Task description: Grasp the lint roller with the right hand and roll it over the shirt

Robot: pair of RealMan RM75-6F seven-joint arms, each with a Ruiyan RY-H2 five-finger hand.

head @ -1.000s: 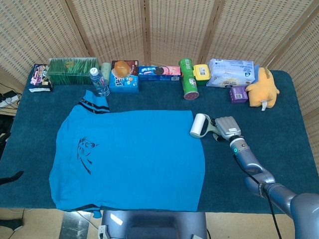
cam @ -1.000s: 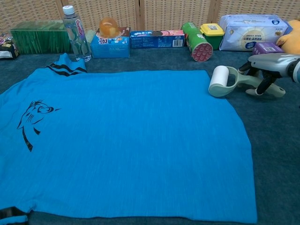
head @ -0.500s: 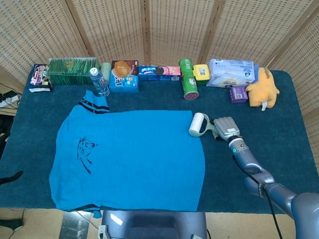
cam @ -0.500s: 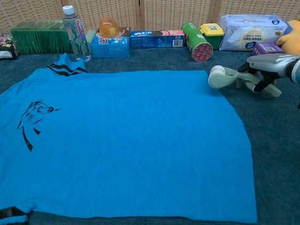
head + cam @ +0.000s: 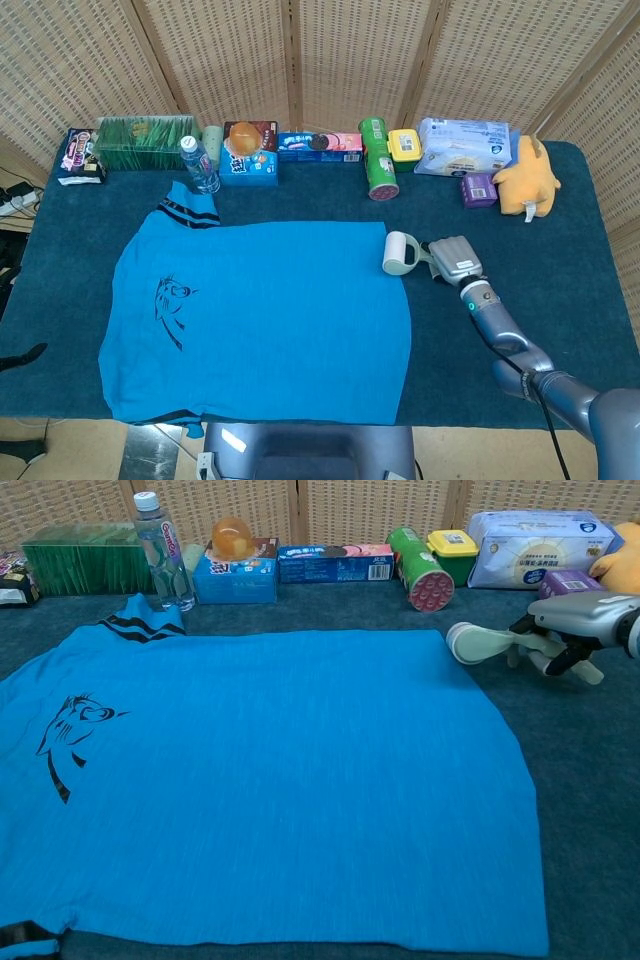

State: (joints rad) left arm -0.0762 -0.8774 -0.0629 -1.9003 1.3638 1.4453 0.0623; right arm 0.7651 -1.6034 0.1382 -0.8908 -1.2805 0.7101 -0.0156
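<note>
The robot's grey right hand (image 5: pixel 455 259) grips the pale green handle of the white lint roller (image 5: pixel 400 252), its dark fingers (image 5: pixel 556 646) wrapped around the handle. The roller's white drum sits at the right edge of the bright blue T-shirt (image 5: pixel 270 315), near its upper right corner, on the dark blue tablecloth (image 5: pixel 530 290). The shirt lies flat and spread out, a black animal print (image 5: pixel 171 305) on its left part. The left hand's dark fingers show at the left edge of the head view.
</note>
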